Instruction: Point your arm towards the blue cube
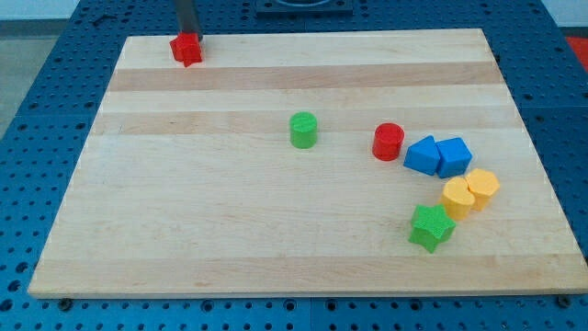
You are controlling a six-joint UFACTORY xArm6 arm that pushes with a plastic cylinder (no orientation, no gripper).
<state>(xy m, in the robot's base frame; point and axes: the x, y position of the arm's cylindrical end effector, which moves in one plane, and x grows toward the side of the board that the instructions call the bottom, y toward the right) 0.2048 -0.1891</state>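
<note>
The blue cube [454,156] sits on the wooden board [230,221] at the view's right, touching a second blue block [422,155] on its left. My tip [190,37] is at the view's top left, just behind a red block [186,50] and touching or nearly touching it. The tip is far from the blue cube, which lies to the right and lower in the view. Only the lower part of the rod shows.
A green cylinder [303,130] stands near the board's middle. A red cylinder [389,141] is just left of the blue blocks. Two yellow blocks [457,197] [483,186] and a green star [431,227] lie below the blue ones.
</note>
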